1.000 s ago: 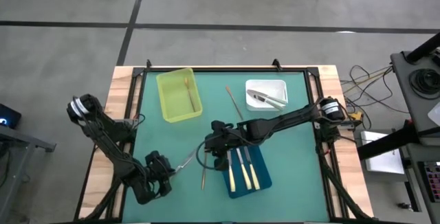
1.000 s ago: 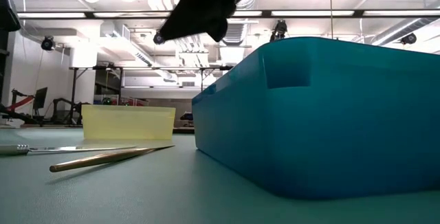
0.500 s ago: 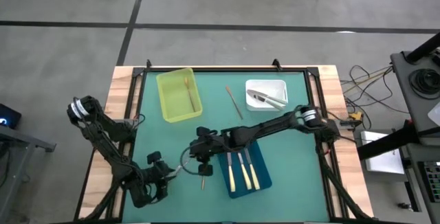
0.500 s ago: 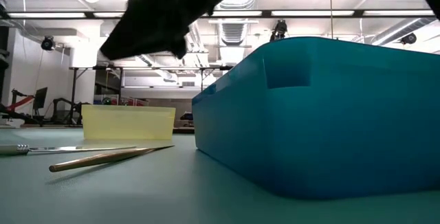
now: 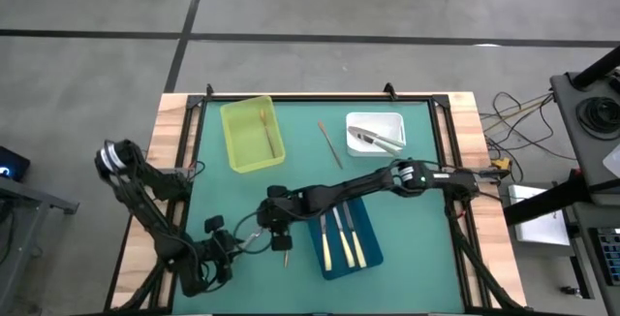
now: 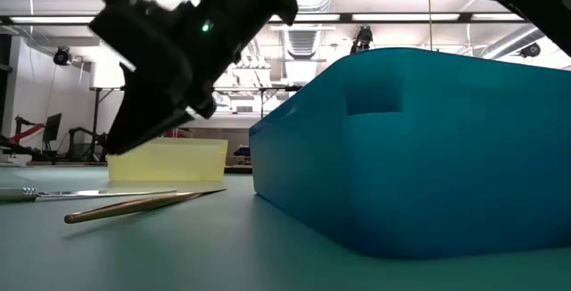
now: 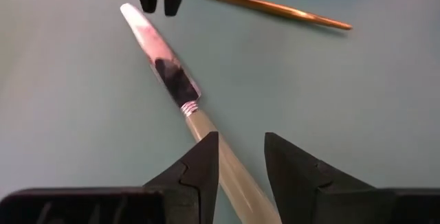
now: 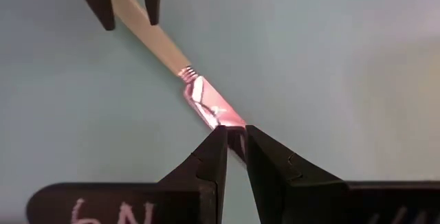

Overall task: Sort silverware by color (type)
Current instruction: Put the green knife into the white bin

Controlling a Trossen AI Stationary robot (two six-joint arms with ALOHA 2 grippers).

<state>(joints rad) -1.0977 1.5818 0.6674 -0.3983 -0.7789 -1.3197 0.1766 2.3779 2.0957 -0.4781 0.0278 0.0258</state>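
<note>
Right gripper has swung from the blue tray toward the table's front-left and now hovers over the cream-handled knife blade tip, while left gripper has parted around its handle.

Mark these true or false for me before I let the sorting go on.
1. The right jaws are pinched on the blade tip of the loose cream-handled knife. False: they are slightly open above it.
2. The left jaws are clamped tight on that knife's handle. False: they stand apart, one on either side of the handle.
3. The yellow tray is empty. False: a gold utensil lies in it.
4. The blue tray holds cream-handled knives. True.
5. The white tray holds gold pieces. False: silver utensils lie in it.
</note>
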